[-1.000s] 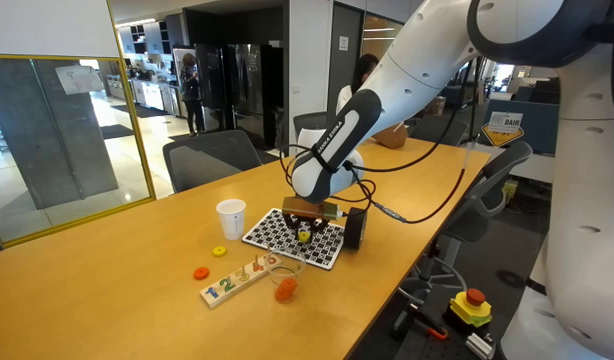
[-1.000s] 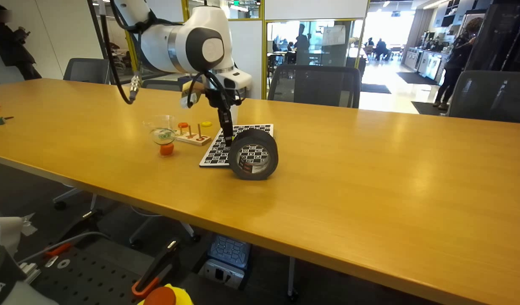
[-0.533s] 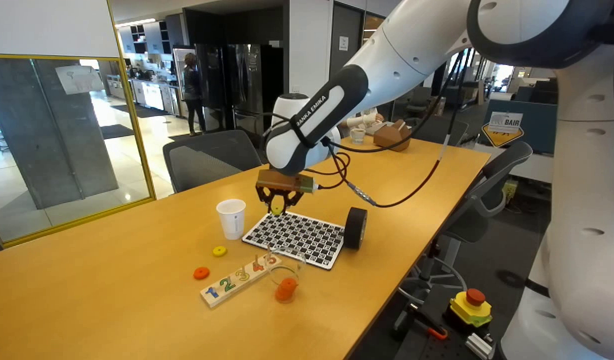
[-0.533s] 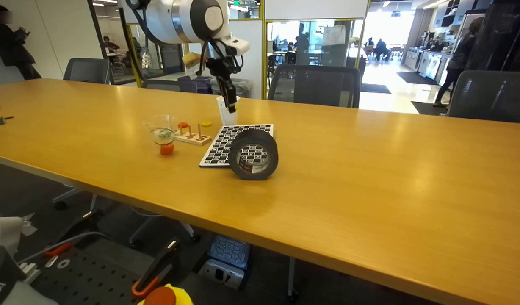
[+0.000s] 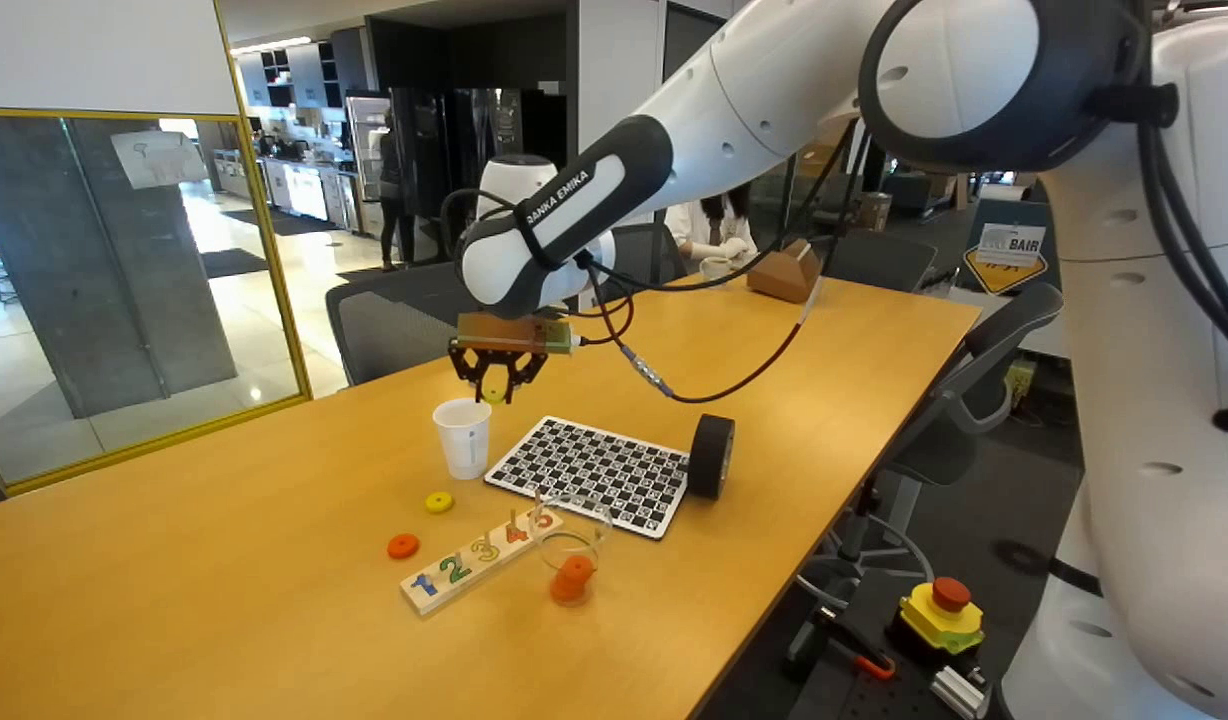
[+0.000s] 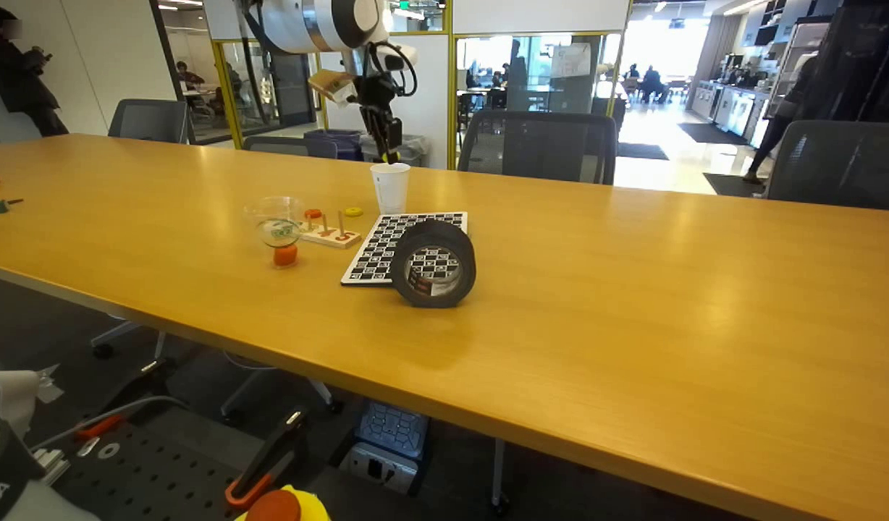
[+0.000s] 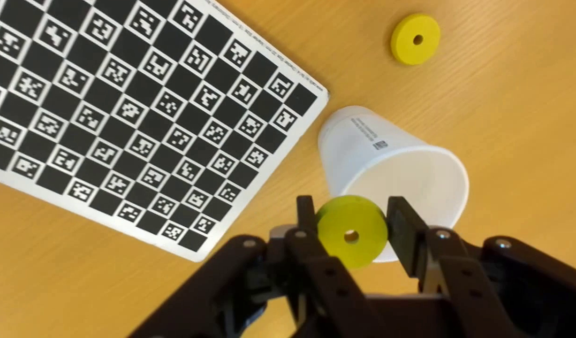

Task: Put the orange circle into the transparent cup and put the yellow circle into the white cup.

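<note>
Only in both exterior views, transparent cup (image 5: 584,540), orange circles (image 5: 576,571) inside

The wrist view looks steeply down from close above the white cup (image 7: 363,155); both exterior views look slantwise down toward it from farther off, sharing the board (image 5: 584,465) beside it.

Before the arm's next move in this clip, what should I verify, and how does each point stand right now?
1. Is the gripper closed on the yellow disc? Ok.
2. Is the white cup upright? Ok.
3. Is the held disc centred over it? Not ok; it looks off to one side.
4. Is that cup empty? Cannot tell; its floor is hidden.
5. Is an orange disc in the transparent cup? Ok.
</note>
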`<state>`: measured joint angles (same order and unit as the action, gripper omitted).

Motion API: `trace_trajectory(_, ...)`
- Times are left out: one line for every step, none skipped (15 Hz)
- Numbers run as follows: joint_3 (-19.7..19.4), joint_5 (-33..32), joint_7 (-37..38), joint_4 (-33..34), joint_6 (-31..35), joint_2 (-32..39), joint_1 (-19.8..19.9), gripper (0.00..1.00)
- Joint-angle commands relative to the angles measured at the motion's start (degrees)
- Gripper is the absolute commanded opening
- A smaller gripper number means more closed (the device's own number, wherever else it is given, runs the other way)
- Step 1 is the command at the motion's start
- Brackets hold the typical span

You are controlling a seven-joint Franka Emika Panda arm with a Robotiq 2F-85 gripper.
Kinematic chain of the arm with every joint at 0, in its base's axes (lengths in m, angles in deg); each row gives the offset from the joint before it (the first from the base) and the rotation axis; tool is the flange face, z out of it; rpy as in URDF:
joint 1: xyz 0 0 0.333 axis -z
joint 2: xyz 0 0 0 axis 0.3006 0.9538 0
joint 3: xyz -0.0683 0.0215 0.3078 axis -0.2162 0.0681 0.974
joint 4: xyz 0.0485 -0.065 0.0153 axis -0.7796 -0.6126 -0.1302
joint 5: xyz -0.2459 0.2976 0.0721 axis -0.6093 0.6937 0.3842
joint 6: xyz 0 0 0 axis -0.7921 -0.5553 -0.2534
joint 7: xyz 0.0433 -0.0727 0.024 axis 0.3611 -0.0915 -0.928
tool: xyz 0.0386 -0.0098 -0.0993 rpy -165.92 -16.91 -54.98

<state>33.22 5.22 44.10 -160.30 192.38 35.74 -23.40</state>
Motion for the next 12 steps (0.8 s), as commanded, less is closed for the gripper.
trace_trajectory(0.3,1.2,-3.9,10.2,-3.9,6.4,-0.5,0.19)
trace_trajectory(0.5,1.5,-4.7,11.9,-4.7,7.5,-0.5,0.19)
trace_trajectory(0.5,1.6,-5.4,13.4,-5.3,8.6,-0.5,0.19)
trace_trajectory(0.4,1.7,-5.9,14.9,-6.0,9.6,-0.6,0.19)
trace_trajectory(0.4,1.9,-6.5,16.1,-6.6,10.4,-0.5,0.19)
trace_trajectory(0.4,2.2,-7.0,17.1,-7.1,11.1,-0.5,0.19)
trace_trajectory(0.4,2.6,-7.6,17.9,-7.4,11.7,-0.5,0.19)
trace_trajectory(0.4,2.9,-8.1,18.4,-7.8,12.0,-0.4,0.21)
trace_trajectory(0.5,3.1,-8.6,18.9,-8.5,12.3,-0.5,0.53)
trace_trajectory(0.4,3.3,-9.0,19.1,-9.3,12.4,-0.5,0.69)
trace_trajectory(0.5,3.5,-9.6,19.1,-10.0,12.3,-0.5,0.75)
trace_trajectory(0.5,3.6,-10.0,18.9,-10.4,12.0,-0.5,0.84)
